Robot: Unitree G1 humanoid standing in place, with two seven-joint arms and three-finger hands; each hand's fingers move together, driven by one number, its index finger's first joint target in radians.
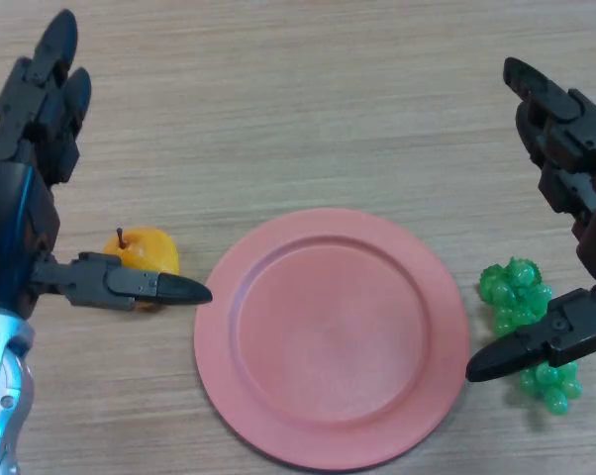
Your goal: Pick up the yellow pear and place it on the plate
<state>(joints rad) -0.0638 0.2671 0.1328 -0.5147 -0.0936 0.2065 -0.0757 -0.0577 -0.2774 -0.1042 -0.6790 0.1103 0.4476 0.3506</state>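
Observation:
The yellow pear [145, 249] with a short dark stem lies on the wooden table, just left of the pink plate [333, 332]. My left hand [26, 208] hovers over it at the left edge, open, its fingers pointing up the table and its thumb [140, 286] stretched across the pear's near side, hiding part of it. Whether the thumb touches the pear I cannot tell. My right hand [575, 188] stands open at the right edge, away from the pear. The plate holds nothing.
A bunch of green grapes [526, 327] lies right of the plate, partly under my right thumb [536, 346]. The light wooden table [298, 99] stretches bare behind the plate.

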